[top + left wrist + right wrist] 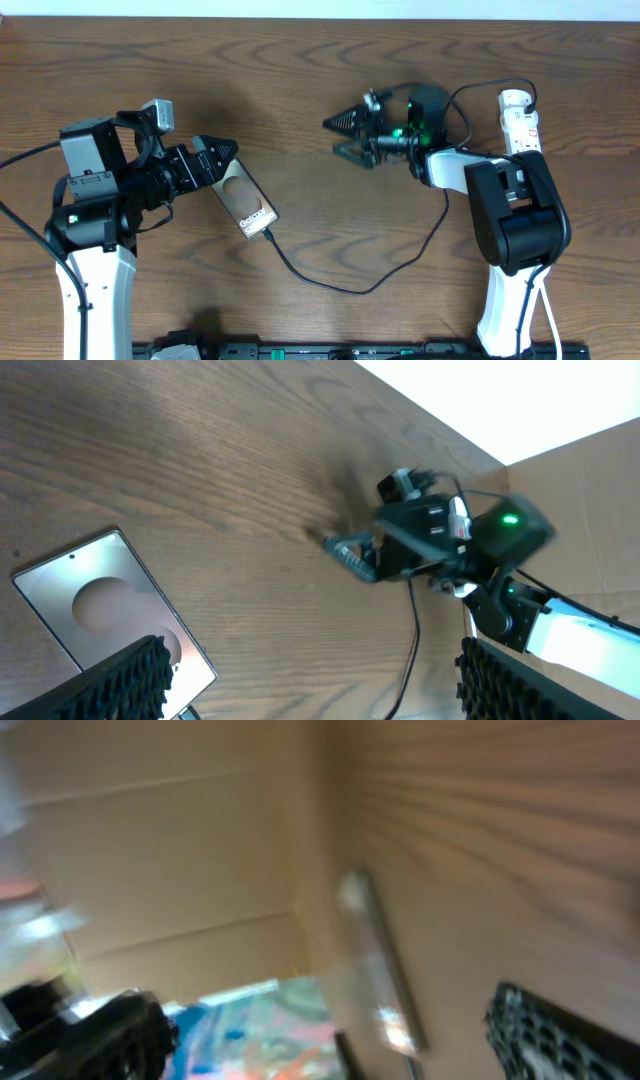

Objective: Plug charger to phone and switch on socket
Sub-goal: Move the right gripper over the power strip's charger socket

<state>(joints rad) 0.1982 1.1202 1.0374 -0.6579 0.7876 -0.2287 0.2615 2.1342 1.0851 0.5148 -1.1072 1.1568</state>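
The phone (245, 204) lies flat and slanted on the wooden table, its "Galaxy" lettering and pale oval patch facing up. The charger (345, 289), a thin black cable, meets the phone's near end and loops right and up toward the socket (520, 118), a white power strip partly hidden behind the right arm. My left gripper (215, 160) hovers open over the phone's far end. In the left wrist view the phone (95, 595) sits beside the left finger, with bare wood inside the left gripper (312, 650). My right gripper (332, 137) stands open mid-table, holding nothing. The right wrist view is blurred, and the right gripper (325, 1005) is wide open there.
The right arm's base (515, 215) stands in front of the socket. A black rail (350, 351) runs along the table's front edge. Pale cardboard (590, 500) shows beyond the table's far edge in the left wrist view.
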